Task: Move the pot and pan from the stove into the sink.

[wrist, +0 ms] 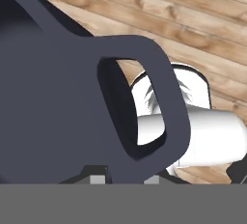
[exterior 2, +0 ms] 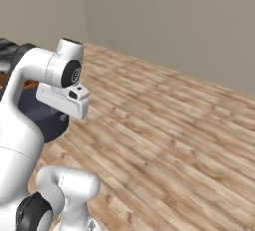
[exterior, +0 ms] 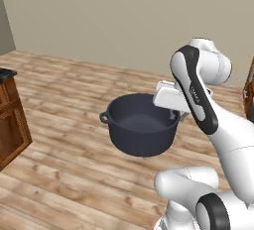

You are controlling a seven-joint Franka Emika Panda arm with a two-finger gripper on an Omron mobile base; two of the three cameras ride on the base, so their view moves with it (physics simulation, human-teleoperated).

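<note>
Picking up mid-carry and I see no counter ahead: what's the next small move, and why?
Probably keep the grip shut and keep driving toward the sink, holding the pot level. The gripper is shut on the pot's rim beside the loop handle, the pot hangs in the air above bare wooden floor, so there is nothing here to set it on.

Arm [exterior: 198, 95] raised, fingers [wrist: 98, 179] clamped.

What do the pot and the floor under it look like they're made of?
Pot: probably coated or enamelled metal, matte dark blue-grey; uniform colour, no shine, thick moulded loop handle. It's a render, so uncertain.
Floor: wood planks or laminate, warm brown, satin; visible grain, knots and plank seams.
</note>
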